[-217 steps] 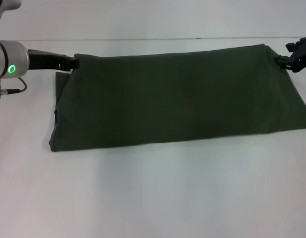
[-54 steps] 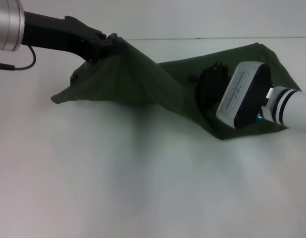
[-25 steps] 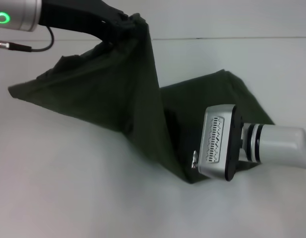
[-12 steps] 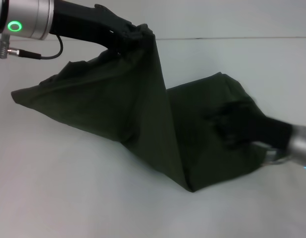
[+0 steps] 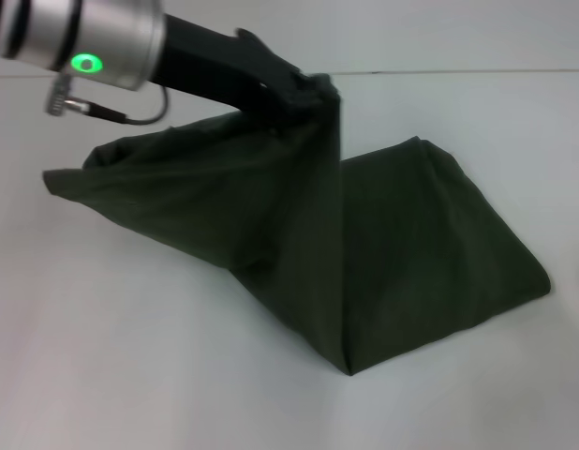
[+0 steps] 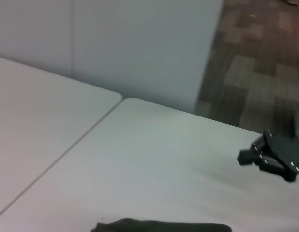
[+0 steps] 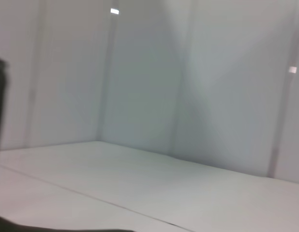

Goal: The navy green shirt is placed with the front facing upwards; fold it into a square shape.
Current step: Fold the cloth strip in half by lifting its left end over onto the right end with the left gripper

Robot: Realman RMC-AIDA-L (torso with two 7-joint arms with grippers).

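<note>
Left end effector (image 5: pixel 313 94) clamping lifted navy green shirt (image 5: pixel 402 244), white table (image 5: pixel 130 375)

Dark olive-green shirt (image 5: pixel 402 253), one end lifted into a peak, rest draped on table

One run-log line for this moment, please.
phase: mid-fold | left tool: shut on navy green shirt, corner lifted above table | right tool: out of head view
</note>
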